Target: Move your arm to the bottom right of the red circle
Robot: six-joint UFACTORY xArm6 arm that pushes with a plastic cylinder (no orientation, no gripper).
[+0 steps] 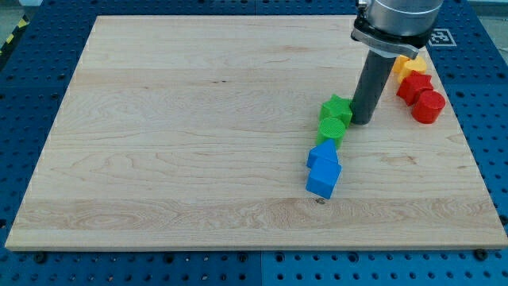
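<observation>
The red circle (429, 106) lies near the board's right edge, just below and right of a red star-like block (413, 86). My tip (363, 121) is the lower end of the dark rod, resting on the board to the left of the red circle, about a block and a half away, and level with or slightly below it. The tip sits right beside a green star-like block (336, 107) on its left.
A green circle (332, 130) lies below the green star. Two blue blocks (324, 152) (323, 179) trail below it. A yellow block (414, 63) and an orange block (402, 67) sit above the red star, partly hidden by the arm. Wooden board (198, 119).
</observation>
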